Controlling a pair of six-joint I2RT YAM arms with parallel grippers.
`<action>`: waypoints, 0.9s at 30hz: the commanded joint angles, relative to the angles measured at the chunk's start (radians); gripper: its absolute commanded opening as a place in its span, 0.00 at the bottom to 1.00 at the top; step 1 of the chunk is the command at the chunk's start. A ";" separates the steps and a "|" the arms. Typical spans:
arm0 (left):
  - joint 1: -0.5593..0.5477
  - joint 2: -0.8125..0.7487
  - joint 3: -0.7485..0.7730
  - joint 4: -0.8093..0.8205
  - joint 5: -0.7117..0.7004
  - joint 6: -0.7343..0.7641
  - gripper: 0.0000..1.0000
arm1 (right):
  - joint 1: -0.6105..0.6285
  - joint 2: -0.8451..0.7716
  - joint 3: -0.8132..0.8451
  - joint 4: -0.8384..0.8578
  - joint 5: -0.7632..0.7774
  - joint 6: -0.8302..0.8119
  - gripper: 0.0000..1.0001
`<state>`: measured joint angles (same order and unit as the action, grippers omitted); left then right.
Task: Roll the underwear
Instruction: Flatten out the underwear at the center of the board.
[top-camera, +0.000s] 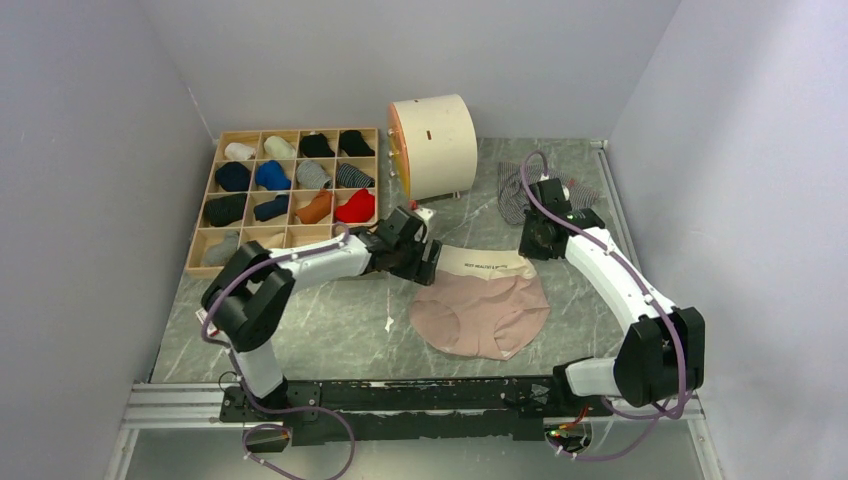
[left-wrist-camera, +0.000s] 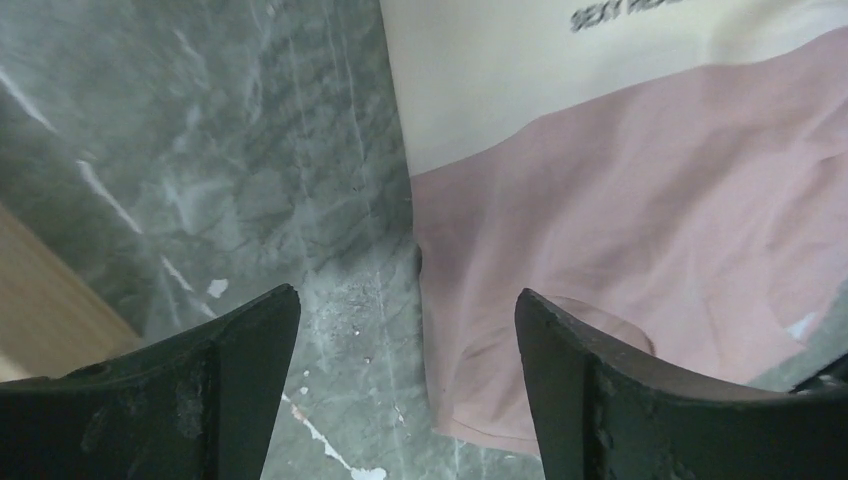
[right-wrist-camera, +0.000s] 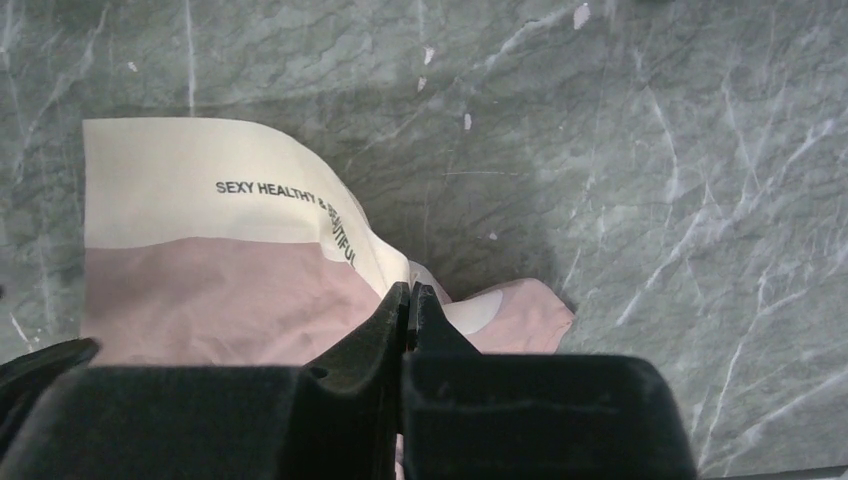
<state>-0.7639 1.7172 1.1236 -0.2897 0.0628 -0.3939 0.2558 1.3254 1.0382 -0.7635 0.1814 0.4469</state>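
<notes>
- Pink-beige underwear (top-camera: 480, 312) lies spread flat on the grey marbled worktop (top-camera: 330, 320), between the two arms and just right of centre.
- Its cream waistband (top-camera: 487, 263) faces the far side, and the rounded crotch end points back toward the arm bases. The waistband's long axis runs left to right, with dark printed lettering along it.
- The left hand (left-wrist-camera: 408, 300) hangs low over the garment's left edge where the waistband meets the pink cloth. Its jaws are spread wide and hold nothing, with bare worktop under one finger and pink fabric under the other.
- The right hand (right-wrist-camera: 408, 292) is at the waistband's right end with its fingers pressed together. The cream band bunches and lifts up to the fingertips, pinched between them.
- Grey striped underwear (top-camera: 513, 195) sits crumpled farther back on the worktop, behind the right arm and well apart from the pink pair.
- A cream drum (top-camera: 432, 147) lies on its side at the far centre, beside the striped garment.
- A wooden tray (top-camera: 212, 212) of square compartments, holding rolled socks (top-camera: 272, 175) in several colours, stands at the far left, just behind the left arm.
</notes>
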 joint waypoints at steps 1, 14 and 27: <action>-0.030 0.078 0.029 0.032 -0.004 0.004 0.81 | -0.005 -0.007 0.049 0.011 -0.027 -0.021 0.00; -0.221 0.143 0.188 0.056 -0.042 0.027 0.05 | -0.027 -0.026 -0.014 0.037 -0.010 0.005 0.00; -0.427 0.102 0.177 -0.009 -0.351 0.024 0.72 | -0.132 -0.048 -0.126 0.113 -0.059 0.051 0.00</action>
<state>-1.2331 1.9430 1.4250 -0.3332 -0.1986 -0.3294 0.1432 1.3148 0.9237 -0.7090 0.1467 0.4721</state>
